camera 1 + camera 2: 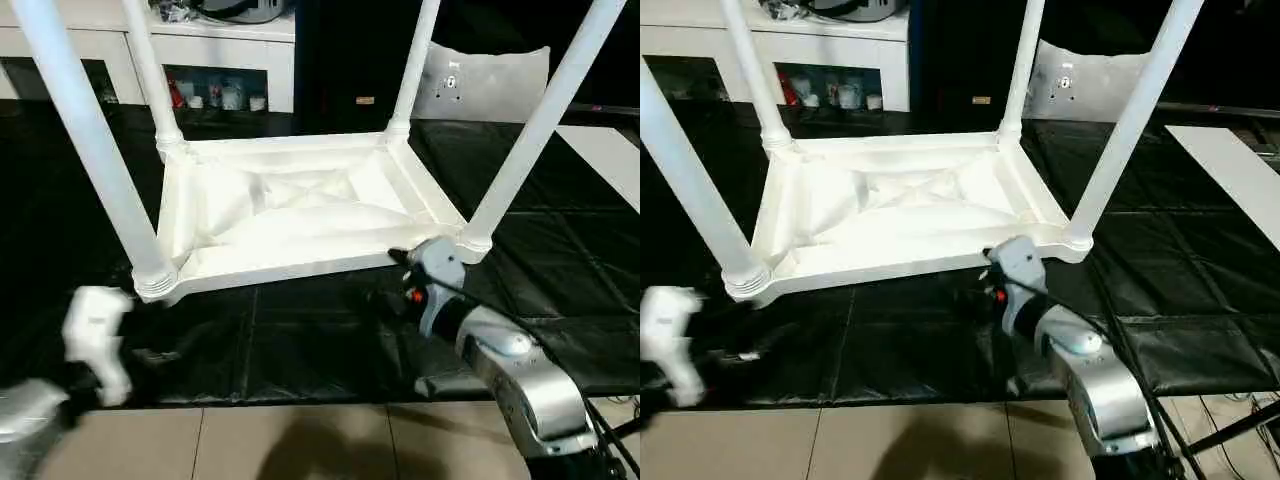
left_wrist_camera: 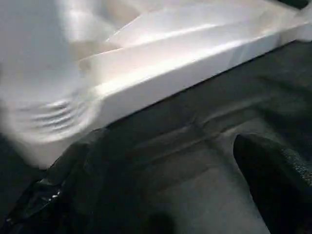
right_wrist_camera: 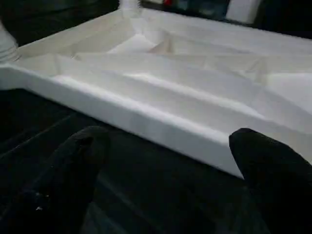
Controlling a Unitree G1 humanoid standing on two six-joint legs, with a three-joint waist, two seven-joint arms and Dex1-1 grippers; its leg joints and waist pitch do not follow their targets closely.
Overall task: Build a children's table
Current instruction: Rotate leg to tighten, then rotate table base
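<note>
The children's table lies upside down on the black mat, all four legs standing up. Both grippers hover near its near edge, fingers spread wide and empty: left gripper by the near-left corner, right gripper by the near-right

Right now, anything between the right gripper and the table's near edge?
Nothing visible. In the right wrist view the right gripper is open, facing the children's table's near rim, with bare black mat between them.
</note>
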